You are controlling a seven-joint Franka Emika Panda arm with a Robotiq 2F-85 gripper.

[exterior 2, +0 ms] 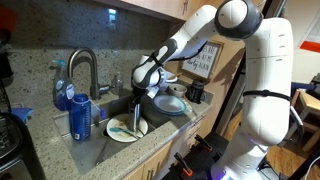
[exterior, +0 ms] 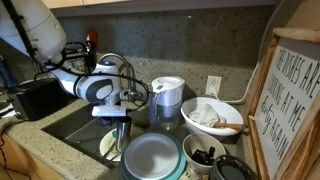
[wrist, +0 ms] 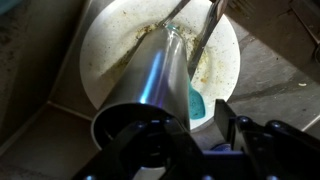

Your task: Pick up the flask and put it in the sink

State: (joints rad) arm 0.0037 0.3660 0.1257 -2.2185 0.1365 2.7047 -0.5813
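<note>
The flask (wrist: pixel 160 70) is a slim steel bottle standing in the sink (exterior 2: pixel 100 148), its base on a dirty white plate (wrist: pixel 110 50) with cutlery. It also shows in both exterior views (exterior: pixel 116 138) (exterior 2: pixel 138 122). My gripper (wrist: pixel 165 115) is down in the sink around the flask's top. A gap shows between the right finger and the flask, with a teal spatula (wrist: pixel 196 103) visible through it. The left finger's contact is hidden. The gripper also shows in both exterior views (exterior: pixel 114 118) (exterior 2: pixel 140 100).
A faucet (exterior 2: pixel 85 65) arches over the sink, with a blue water bottle (exterior 2: pixel 82 118) in the basin. On the counter stand stacked teal plates (exterior: pixel 152 158), a water pitcher (exterior: pixel 167 95), a white bowl (exterior: pixel 212 117), a black mug (exterior: pixel 200 158) and a framed sign (exterior: pixel 295 95).
</note>
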